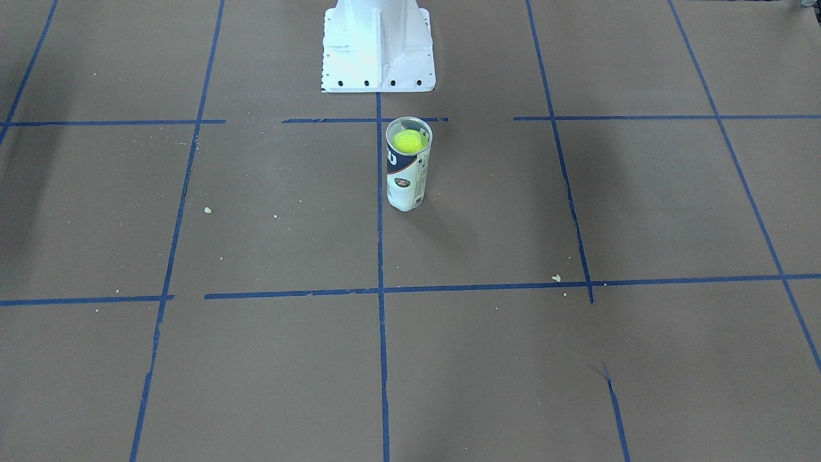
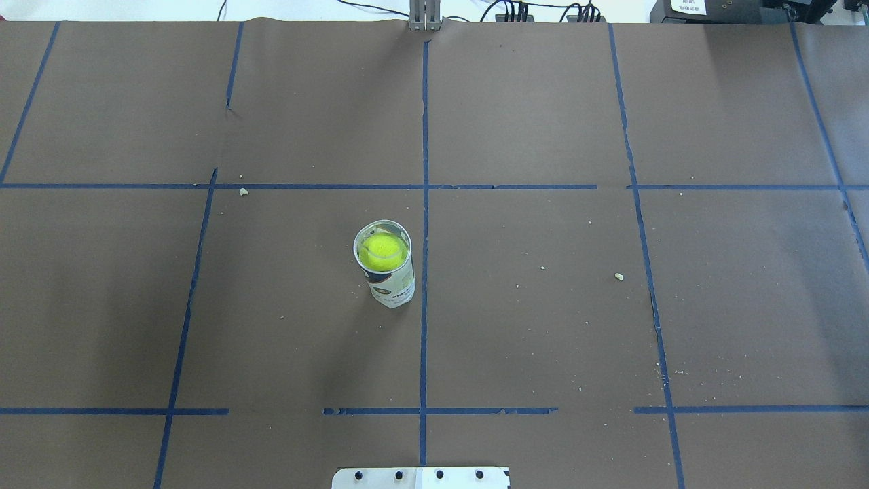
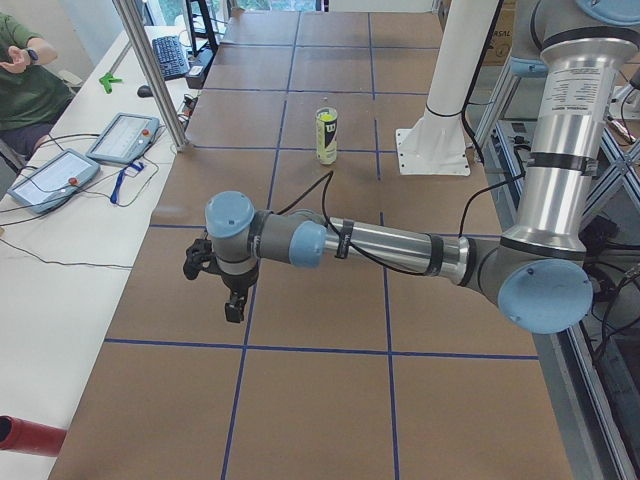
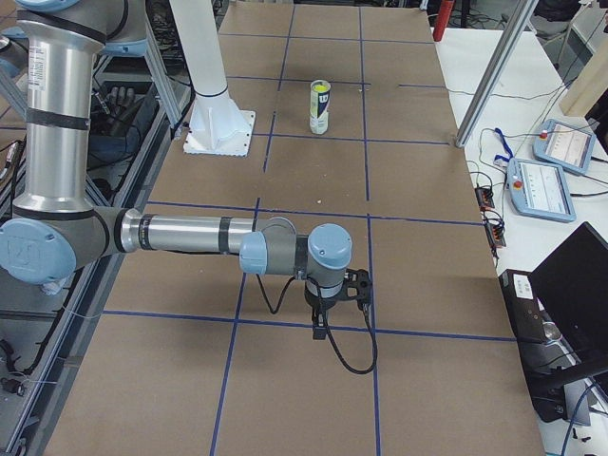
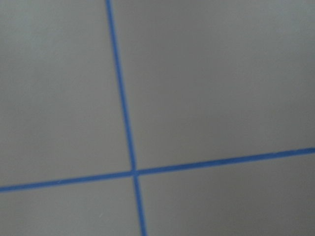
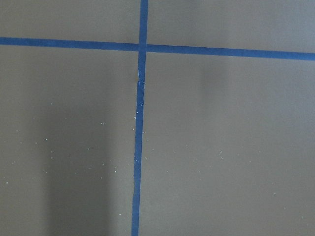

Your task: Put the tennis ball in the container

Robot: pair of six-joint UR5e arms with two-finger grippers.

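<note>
The ball (image 2: 383,251) sits inside the upright can (image 2: 394,288) on the bench (image 2: 543,326). The left pincer (image 3: 232,305) and right pincer (image 4: 320,325) hang well apart from it. Whether either is clenched or released cannot be told.

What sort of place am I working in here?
Probably a robotics lab: a brown table gridded with blue tape, a teach pendant beside it, and an operator seated nearby.

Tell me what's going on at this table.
The tennis ball sits inside the container, near its open top. The container stands upright on the table, close to the robot's base. Nothing is handling either one. The left claw and the right claw hang over opposite ends of the table, far from the container. Whether they are open or shut cannot be told.
</note>
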